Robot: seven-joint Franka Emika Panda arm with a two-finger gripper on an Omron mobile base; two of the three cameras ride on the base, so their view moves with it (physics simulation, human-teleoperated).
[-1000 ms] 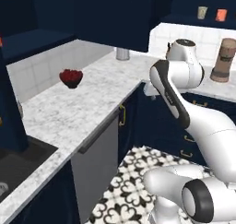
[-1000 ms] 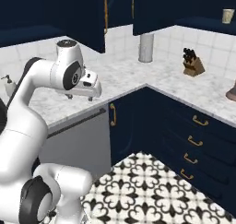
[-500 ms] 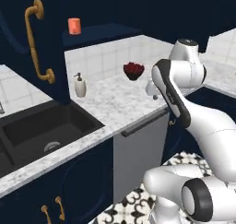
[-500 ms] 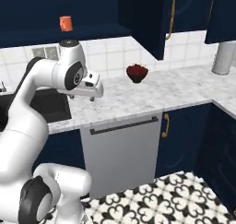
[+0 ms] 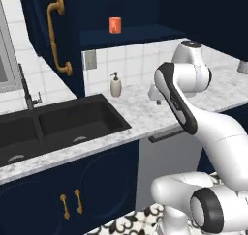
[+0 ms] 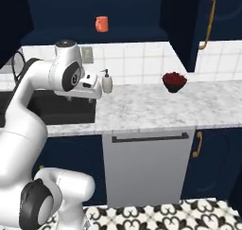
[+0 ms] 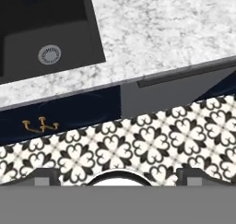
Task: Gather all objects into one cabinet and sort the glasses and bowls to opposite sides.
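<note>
The orange-red glass (image 5: pixel 115 25) (image 6: pixel 101 23) stands on the shelf of an open upper cabinet (image 6: pixel 94 36). On the marble counter (image 6: pixel 142 111), to the right, sits the bowl (image 6: pixel 174 81), dark with a reddish inside. My gripper (image 6: pixel 96 90) (image 5: pixel 155 95) hovers over the floor in front of the counter, well below the glass and far left of the bowl. In the hand view its fingertips (image 7: pixel 46 175) stand wide apart, and the gripper (image 7: pixel 119 176) is open with nothing between them. That view looks down on the sink's corner, the counter edge and the patterned floor.
A cream soap dispenser (image 6: pixel 107 81) (image 5: pixel 116 85) stands by the wall just behind my hand. The black double sink (image 5: pixel 58 125) with its faucet (image 5: pixel 28 91) lies to the left. Open cabinet doors with brass handles (image 5: pixel 58 36) (image 6: pixel 208 21) jut out on both sides of the shelf.
The whole picture has shifted as the base turned left toward the sink: the sink and the cabinet with the glass have come to the middle. The arm keeps its pose; the gripper stays open.
</note>
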